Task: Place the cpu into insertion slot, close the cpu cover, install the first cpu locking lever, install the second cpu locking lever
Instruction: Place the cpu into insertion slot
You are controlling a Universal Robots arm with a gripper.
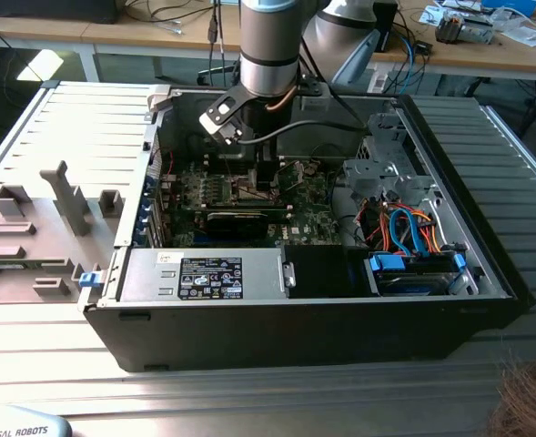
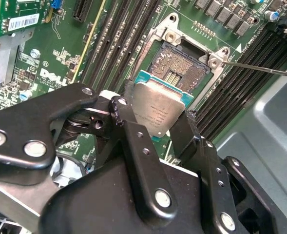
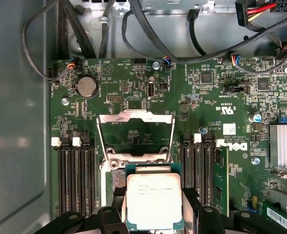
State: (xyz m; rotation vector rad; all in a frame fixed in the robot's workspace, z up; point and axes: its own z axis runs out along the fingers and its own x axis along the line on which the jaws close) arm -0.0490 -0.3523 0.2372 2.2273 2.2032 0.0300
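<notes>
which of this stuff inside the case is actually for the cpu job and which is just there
For the job: small square silvery-topped cpu, gripped in the black claw; square dark insertion slot with metal rim; thin silvery cpu cover frame, open.
Just there: round silver coin battery; long black memory slots; finned silver heatsink; blue and orange cables.

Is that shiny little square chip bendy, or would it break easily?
The cpu is probably stiff: its flat metal top shows no bend in the gripper. It looks thin and small, so likely light. Its smooth top may be slippery.
</notes>
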